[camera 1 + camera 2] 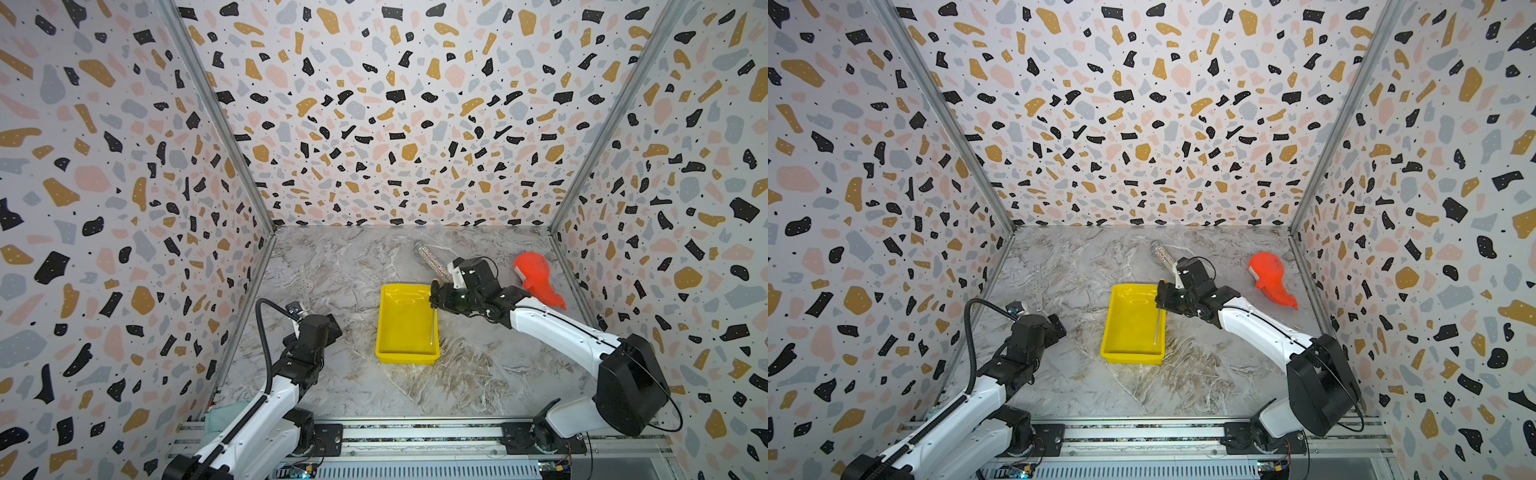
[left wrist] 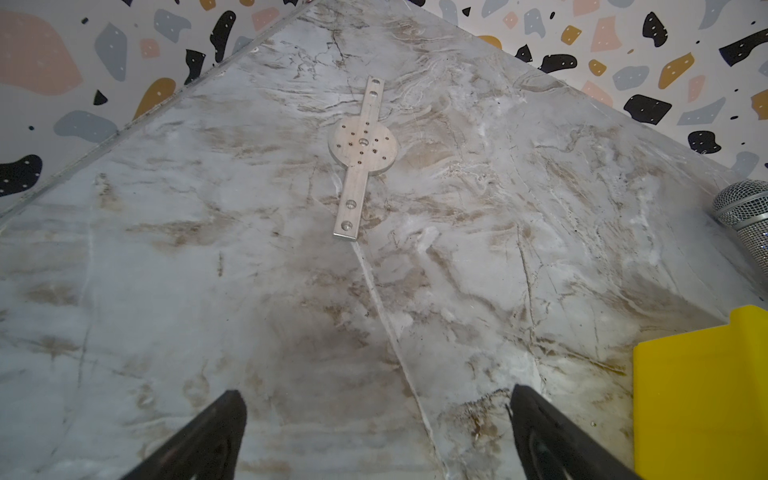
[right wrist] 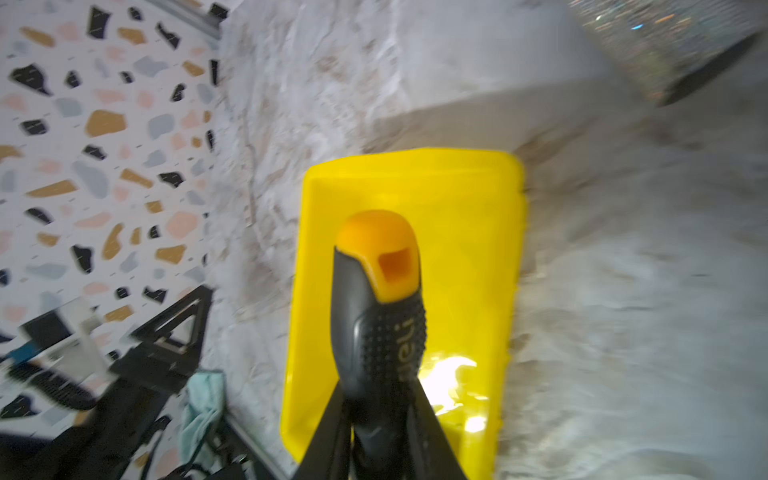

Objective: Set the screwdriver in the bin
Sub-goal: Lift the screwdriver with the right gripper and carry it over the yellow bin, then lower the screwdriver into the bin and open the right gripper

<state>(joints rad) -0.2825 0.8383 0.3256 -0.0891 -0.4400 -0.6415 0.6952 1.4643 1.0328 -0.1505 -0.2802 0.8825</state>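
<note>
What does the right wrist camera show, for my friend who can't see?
The right pincer is shut on the screwdriver, whose black handle with an orange end stands out against the yellow bin. A marbled table surrounds the bin; the picture is blurry.

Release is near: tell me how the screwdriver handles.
The screwdriver is likely stiff: its thin shaft hangs straight. The dotted handle probably resists slipping in the right gripper. Round-bodied, it may roll a little inside the yellow bin.

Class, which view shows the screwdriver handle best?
Right wrist view: the screwdriver handle is close, orange cap clear. Both top views show mainly its thin shaft over the bin; left wrist view shows none.
</note>
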